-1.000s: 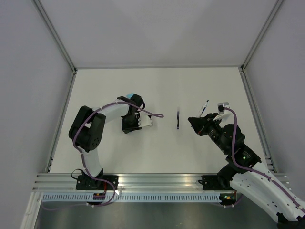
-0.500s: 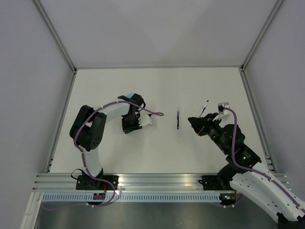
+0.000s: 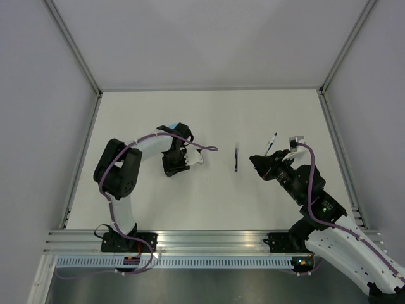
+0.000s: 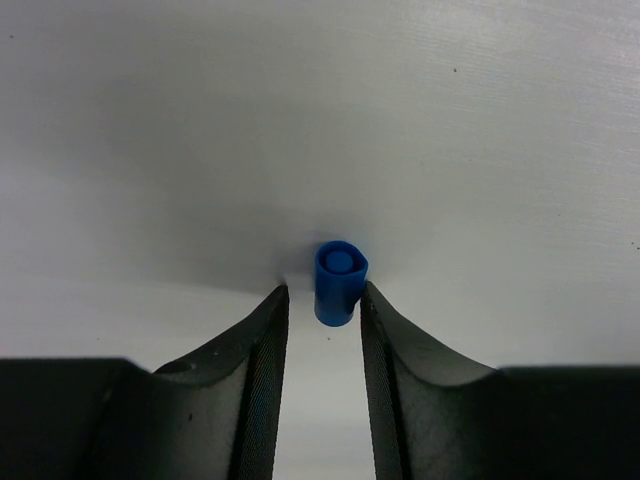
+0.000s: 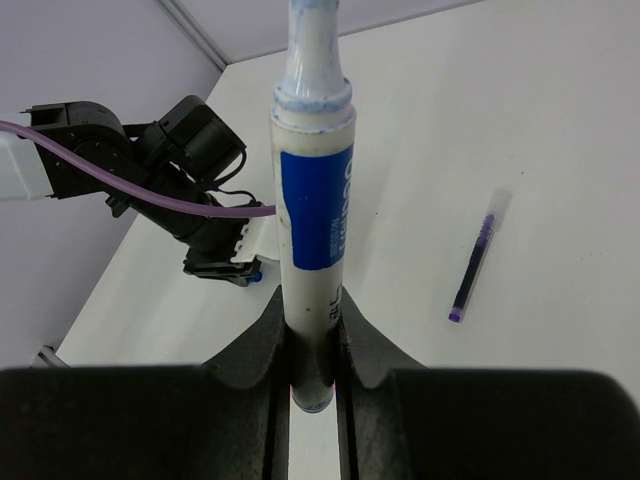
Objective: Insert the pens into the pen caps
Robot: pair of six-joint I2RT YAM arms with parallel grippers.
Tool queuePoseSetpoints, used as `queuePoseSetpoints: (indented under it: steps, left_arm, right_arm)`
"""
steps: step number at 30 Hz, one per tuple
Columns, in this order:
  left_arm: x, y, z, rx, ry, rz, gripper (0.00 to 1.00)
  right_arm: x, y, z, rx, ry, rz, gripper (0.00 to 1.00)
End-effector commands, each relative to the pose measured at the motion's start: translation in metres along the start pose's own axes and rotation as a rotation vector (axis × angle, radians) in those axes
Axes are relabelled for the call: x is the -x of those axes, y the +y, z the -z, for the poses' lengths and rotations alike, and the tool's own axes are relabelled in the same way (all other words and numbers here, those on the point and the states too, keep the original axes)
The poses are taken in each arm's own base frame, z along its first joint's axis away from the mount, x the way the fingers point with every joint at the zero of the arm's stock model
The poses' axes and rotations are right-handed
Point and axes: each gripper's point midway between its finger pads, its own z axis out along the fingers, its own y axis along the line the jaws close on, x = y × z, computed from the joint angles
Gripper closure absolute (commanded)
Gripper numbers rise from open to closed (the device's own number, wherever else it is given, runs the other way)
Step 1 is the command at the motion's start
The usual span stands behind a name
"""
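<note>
On my left, the dark blue cap [image 4: 340, 283] stands upright on the white table [image 3: 158, 120]. It is a short, stubby tube, and its top end faces my wrist camera with a small round boss in the middle. My left gripper [image 4: 322, 289] is lowered over it with the jaws apart. The cap sits right at the fingertips, close against one finger [image 4: 385, 330]. A clear strip of table shows between it and the other finger, so I am bracketing it loosely rather than pinching it. Whether that near finger truly touches the cap I can't quite tell from this angle. Moving right, a dark pen [image 3: 236, 159] lies flat on the table between my two arms, well apart from both grippers. In the right wrist view it looks thin and purplish-black with a clear end. Further right, my right gripper [image 5: 312, 305] is clamped on the whitish pen [image 5: 310, 120], holding it by its lower barrel. The pen sticks up across the fingers, with its blue-stained nib end [image 5: 305, 30] nearest my wrist camera. A blue label [image 5: 315, 205] wraps the barrel with pale lettering running along it, but I can only half see the letters and cannot read a word.
</note>
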Motion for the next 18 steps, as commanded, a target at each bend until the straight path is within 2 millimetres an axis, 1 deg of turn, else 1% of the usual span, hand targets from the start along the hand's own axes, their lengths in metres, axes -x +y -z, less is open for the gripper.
queuePoseSetpoints:
  steps: [1, 8, 16, 18]
  left_arm:
    - [0.0176, -0.0132, -0.0329, -0.097, -0.078, 0.024, 0.60]
    - [0.0194, -0.0122, -0.0323, -0.104, -0.075, 0.041, 0.60]
    - [0.0154, -0.0124, -0.0339, -0.107, -0.040, 0.086, 0.60]
    - [0.0152, -0.0133, -0.0343, -0.110, -0.039, 0.094, 0.61]
  right_arm:
    - [0.0225, 0.0112, 0.0035, 0.022, -0.059, -0.008, 0.98]
    - [0.0227, 0.0117, 0.0038, 0.025, -0.060, -0.011, 0.98]
    - [0.0234, 0.0119, 0.0039, 0.025, -0.061, -0.011, 0.98]
    - [0.0231, 0.0124, 0.0038, 0.027, -0.058, -0.011, 0.98]
